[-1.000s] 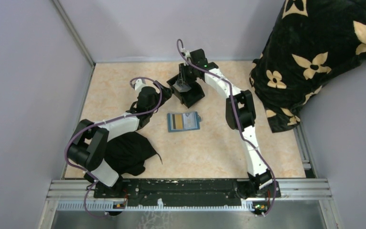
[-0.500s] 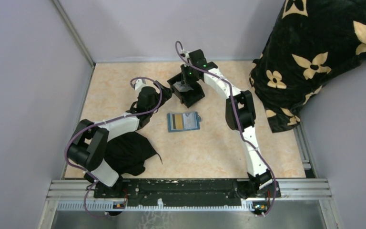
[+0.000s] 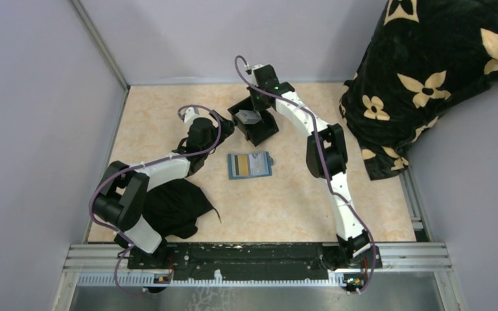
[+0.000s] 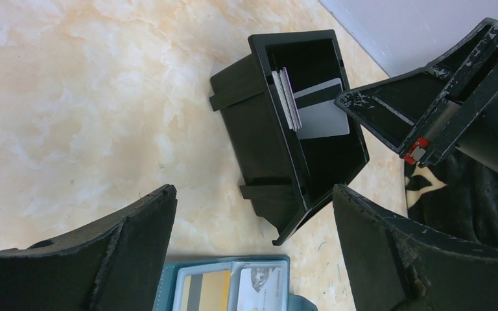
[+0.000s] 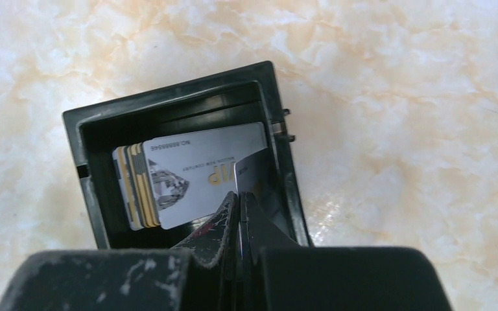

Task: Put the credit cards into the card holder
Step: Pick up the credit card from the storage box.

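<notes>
The teal card holder [image 3: 249, 165] lies open on the table, with a tan-yellow card [image 4: 211, 291] and a grey-silver card [image 4: 266, 288] in its pockets. My right gripper [image 3: 254, 107] is over the black tray [image 3: 262, 133], shut on the edge of a grey-silver card [image 5: 254, 172] that stands upright at the tray's right side. More cards [image 5: 168, 178] lean in a stack inside the tray [image 5: 168, 97]. My left gripper [image 4: 253, 194] is open and empty, just left of the tray [image 4: 233, 78], touching nothing.
A black cloth [image 3: 175, 207] lies beside the left arm's base. A black blanket with tan flowers [image 3: 428, 78] is piled at the right back corner. Grey walls close in the table at left, back and right.
My right gripper has shifted a little to the right over the tray and has shut on the card. The left arm and the card holder have not moved.
</notes>
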### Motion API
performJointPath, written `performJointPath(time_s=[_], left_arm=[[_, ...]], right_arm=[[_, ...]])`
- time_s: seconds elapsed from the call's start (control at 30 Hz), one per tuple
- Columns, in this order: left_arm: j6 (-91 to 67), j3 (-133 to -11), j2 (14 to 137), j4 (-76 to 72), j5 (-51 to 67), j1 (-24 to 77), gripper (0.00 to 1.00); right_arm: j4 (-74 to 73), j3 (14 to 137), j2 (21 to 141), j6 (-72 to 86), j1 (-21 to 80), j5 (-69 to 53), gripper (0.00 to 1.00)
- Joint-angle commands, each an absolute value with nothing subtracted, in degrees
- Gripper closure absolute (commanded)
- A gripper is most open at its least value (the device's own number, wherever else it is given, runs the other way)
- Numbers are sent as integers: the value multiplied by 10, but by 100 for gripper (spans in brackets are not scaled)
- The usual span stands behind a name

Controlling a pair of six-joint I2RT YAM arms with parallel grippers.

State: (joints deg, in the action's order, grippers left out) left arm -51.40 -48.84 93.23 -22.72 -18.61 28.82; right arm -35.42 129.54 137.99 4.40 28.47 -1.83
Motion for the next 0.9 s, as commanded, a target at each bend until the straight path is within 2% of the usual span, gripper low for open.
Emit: performJointPath(time_s=[0.0,0.63,0.87], left_arm=[[-507,-505,933,-233,-191,286,5],[-490,-518,873,-196,-214,285,4],[-472,-517,839,-202,-172,285,3]], right_arm=[[-364,1319,1336,15,299,55,100],[-233,1137,1187,-37,330,162,100],[-204,1052,1090,-33,337,163,100]])
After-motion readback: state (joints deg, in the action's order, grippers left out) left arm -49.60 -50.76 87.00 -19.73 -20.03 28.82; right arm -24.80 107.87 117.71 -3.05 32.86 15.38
